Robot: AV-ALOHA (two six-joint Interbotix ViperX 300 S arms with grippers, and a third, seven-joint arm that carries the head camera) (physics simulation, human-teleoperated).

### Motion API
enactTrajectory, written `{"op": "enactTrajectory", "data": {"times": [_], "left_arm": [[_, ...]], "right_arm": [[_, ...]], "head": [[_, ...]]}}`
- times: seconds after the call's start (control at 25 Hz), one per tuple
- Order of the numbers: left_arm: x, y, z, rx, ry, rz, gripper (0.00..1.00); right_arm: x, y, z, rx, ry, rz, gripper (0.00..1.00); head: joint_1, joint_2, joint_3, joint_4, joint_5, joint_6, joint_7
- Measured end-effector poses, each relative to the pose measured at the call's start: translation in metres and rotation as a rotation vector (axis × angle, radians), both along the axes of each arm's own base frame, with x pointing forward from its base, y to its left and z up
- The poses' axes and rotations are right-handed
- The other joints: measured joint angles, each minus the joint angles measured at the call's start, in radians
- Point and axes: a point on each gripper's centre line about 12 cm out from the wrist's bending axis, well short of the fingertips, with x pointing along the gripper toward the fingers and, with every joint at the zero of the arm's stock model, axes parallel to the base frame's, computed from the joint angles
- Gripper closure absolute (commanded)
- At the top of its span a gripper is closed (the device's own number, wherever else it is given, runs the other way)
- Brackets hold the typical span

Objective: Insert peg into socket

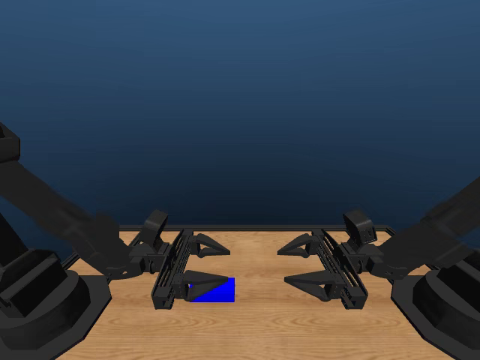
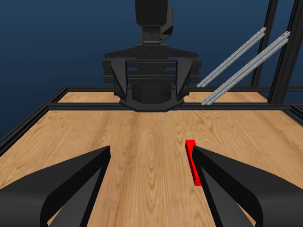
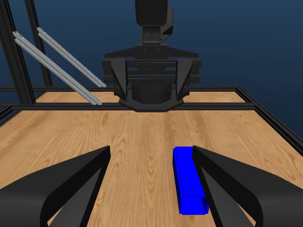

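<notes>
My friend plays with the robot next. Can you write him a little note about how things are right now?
Left hand: open, holding nothing.
Right hand: open, holding nothing.
Socket: lying flat on the table, under the right hand.
Peg: lying flat on the table, hidden in the head view.
Done: nothing yet.
Left: grasp both, lift them, slide the peg into the socket.

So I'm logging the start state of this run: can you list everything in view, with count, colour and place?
socket: one, bright blue, lying flat on the table beside the right gripper, held by nothing.
peg: one, bright red, lying flat on the table, hidden in the head view.
table: one, light wood with a black frame.
rails: two, grey, slanting past the table's edge.
left gripper: one, black, open.
right gripper: one, black, open.
</notes>
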Motion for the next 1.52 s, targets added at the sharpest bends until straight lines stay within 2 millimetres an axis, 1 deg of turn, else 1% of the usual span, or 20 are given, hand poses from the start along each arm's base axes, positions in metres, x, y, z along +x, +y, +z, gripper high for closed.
{"op": "enactTrajectory", "data": {"times": [0.04, 0.08, 0.12, 0.16, 0.24, 0.28, 0.36, 0.48, 0.6, 0.8, 0.92, 1.08, 1.16, 1.28, 1.32, 1.36, 1.44, 1.52], "left_arm": [[0.000, -0.003, 0.000, -0.007, -0.011, 0.003, 0.00], [0.000, -0.006, -0.001, -0.027, -0.025, 0.011, 0.00], [-0.001, -0.007, -0.003, -0.043, -0.033, 0.017, 0.00], [-0.002, -0.008, -0.006, -0.055, -0.037, 0.018, 0.00], [-0.003, -0.008, -0.008, -0.072, -0.051, 0.020, 0.00], [-0.003, -0.008, -0.008, -0.078, -0.060, 0.020, 0.00], [-0.003, -0.007, -0.007, -0.086, -0.072, 0.021, 0.00], [-0.003, 0.001, -0.013, -0.105, -0.021, 0.064, 0.00], [-0.007, 0.015, -0.027, -0.139, 0.070, 0.121, 0.00], [-0.017, 0.031, -0.050, -0.185, 0.221, 0.169, 0.00], [-0.022, 0.039, -0.064, -0.200, 0.316, 0.192, 0.00], [-0.029, 0.052, -0.088, -0.209, 0.455, 0.226, 0.00], [-0.033, 0.057, -0.105, -0.218, 0.542, 0.238, 0.00], [-0.032, 0.059, -0.129, -0.210, 0.651, 0.228, 0.00], [-0.033, 0.062, -0.129, -0.198, 0.648, 0.227, 0.00], [-0.034, 0.063, -0.130, -0.191, 0.647, 0.222, 1.00], [-0.035, 0.065, -0.130, -0.180, 0.643, 0.217, 1.00], [-0.035, 0.065, -0.130, -0.180, 0.643, 0.215, 1.00]], "right_arm": [[0.000, 0.001, -0.003, 0.020, 0.020, -0.017, 0.00], [-0.002, -0.001, -0.007, 0.053, 0.043, -0.046, 0.00], [-0.004, -0.003, -0.012, 0.079, 0.070, -0.071, 0.00], [-0.007, -0.004, -0.017, 0.098, 0.093, -0.090, 0.00], [-0.009, -0.006, -0.023, 0.121, 0.123, -0.111, 0.00], [-0.010, -0.007, -0.024, 0.128, 0.130, -0.116, 0.00], [-0.010, -0.007, -0.025, 0.138, 0.139, -0.123, 0.00], [-0.010, -0.007, -0.027, 0.145, 0.158, -0.125, 0.00], [-0.010, -0.005, -0.029, 0.149, 0.173, -0.122, 0.00], [-0.008, -0.004, -0.031, 0.153, 0.189, -0.116, 0.00], [-0.006, -0.003, -0.031, 0.155, 0.194, -0.111, 0.00], [-0.003, -0.001, -0.030, 0.154, 0.194, -0.105, 0.00], [-0.003, -0.001, -0.029, 0.156, 0.191, -0.104, 0.00], [-0.002, 0.001, -0.029, 0.158, 0.198, -0.100, 0.00], [-0.003, 0.003, -0.029, 0.160, 0.203, -0.099, 0.00], [-0.003, 0.004, -0.029, 0.165, 0.207, -0.099, 0.00], [-0.005, 0.007, -0.030, 0.181, 0.225, -0.101, 0.00], [-0.010, 0.011, -0.037, 0.202, 0.259, -0.105, 0.00]], "head": [[0.001, 0.001, -0.010, 0.001, 0.042, 0.007, 0.000], [0.002, 0.001, -0.024, 0.003, 0.078, 0.013, 0.000], [0.002, 0.001, -0.034, 0.005, 0.105, 0.017, 0.000], [0.003, 0.001, -0.041, 0.005, 0.128, 0.019, -0.001], [0.003, 0.001, -0.048, 0.006, 0.161, 0.023, -0.003], [0.003, 0.003, -0.050, 0.006, 0.172, 0.025, -0.003], [0.004, 0.009, -0.055, 0.006, 0.188, 0.026, -0.005], [0.005, 0.027, -0.062, 0.006, 0.198, 0.027, -0.006], [0.004, 0.060, -0.074, 0.007, 0.201, 0.031, -0.006], [0.003, 0.130, -0.104, 0.010, 0.194, 0.047, -0.010], [0.004, 0.178, -0.126, 0.012, 0.189, 0.057, -0.016], [0.008, 0.249, -0.166, 0.017, 0.182, 0.075, -0.029], [0.012, 0.283, -0.188, 0.019, 0.181, 0.084, -0.039], [0.020, 0.322, -0.215, 0.022, 0.182, 0.094, -0.056], [0.023, 0.331, -0.222, 0.023, 0.183, 0.096, -0.064], [0.026, 0.338, -0.227, 0.024, 0.184, 0.098, -0.071], [0.031, 0.344, -0.232, 0.024, 0.186, 0.101, -0.084], [0.033, 0.344, -0.232, 0.024, 0.189, 0.100, -0.096]]}}
